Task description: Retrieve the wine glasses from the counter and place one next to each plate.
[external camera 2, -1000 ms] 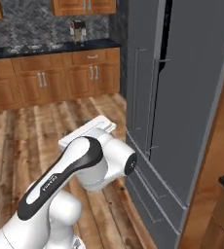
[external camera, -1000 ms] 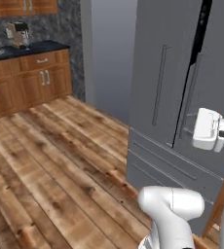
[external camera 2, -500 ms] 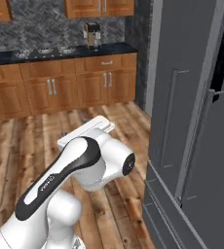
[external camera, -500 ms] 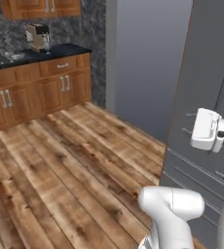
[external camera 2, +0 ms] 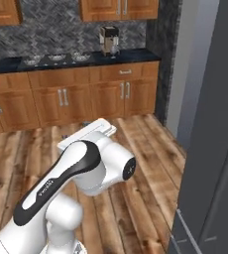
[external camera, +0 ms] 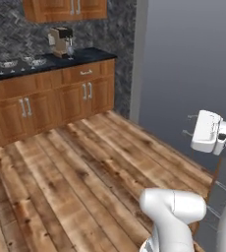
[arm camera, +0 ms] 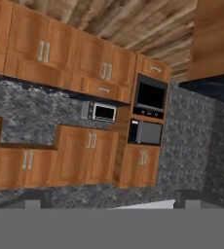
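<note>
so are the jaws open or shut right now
Open: in the hand view the two dark fingertips stand far apart at the bottom, nothing between them.

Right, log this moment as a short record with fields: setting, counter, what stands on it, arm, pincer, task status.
setting: kitchen with wood plank floor and a tall grey fridge
counter: black top over brown cabinets, along the far wall
on counter: coffee machine; small items beside it, too small to identify
arm: white arm raised, away from the counter
pincer: open, holding nothing; dark fingertips in the hand view
task status: no glass picked up yet
</note>
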Available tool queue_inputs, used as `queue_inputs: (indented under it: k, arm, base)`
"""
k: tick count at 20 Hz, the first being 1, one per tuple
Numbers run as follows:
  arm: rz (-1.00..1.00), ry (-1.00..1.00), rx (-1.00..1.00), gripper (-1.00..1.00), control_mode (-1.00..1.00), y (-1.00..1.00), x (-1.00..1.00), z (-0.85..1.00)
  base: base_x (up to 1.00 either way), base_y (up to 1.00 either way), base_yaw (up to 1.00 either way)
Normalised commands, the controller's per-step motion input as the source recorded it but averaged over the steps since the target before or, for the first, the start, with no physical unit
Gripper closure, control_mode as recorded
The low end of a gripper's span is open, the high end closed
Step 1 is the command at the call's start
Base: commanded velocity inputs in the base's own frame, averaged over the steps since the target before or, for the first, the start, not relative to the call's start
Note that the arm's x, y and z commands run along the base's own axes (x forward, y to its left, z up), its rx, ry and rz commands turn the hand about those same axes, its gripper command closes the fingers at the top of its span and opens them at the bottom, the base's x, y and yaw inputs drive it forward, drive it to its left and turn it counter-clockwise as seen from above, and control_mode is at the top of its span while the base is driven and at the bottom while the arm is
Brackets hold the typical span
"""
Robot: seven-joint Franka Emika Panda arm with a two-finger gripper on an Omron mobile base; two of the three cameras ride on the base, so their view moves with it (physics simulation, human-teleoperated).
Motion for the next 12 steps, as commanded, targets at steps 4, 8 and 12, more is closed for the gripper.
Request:
queue_inputs:
  k: [4, 8, 12]
  arm:
    - [0.0, 0.0, 0.0, -1.0, 1.0, 0.0, 0.0, 0.0]
    - [0.0, 0.0, 0.0, -1.0, 1.0, 0.0, 0.0, 0.0]
    - [0.0, 0.0, 0.0, -1.0, 1.0, 0.0, 0.0, 0.0]
  base:
    - [1.0, 0.01, 0.18]
    - [1.0, 0.0, 0.2]
    - [1.0, 0.0, 0.22]
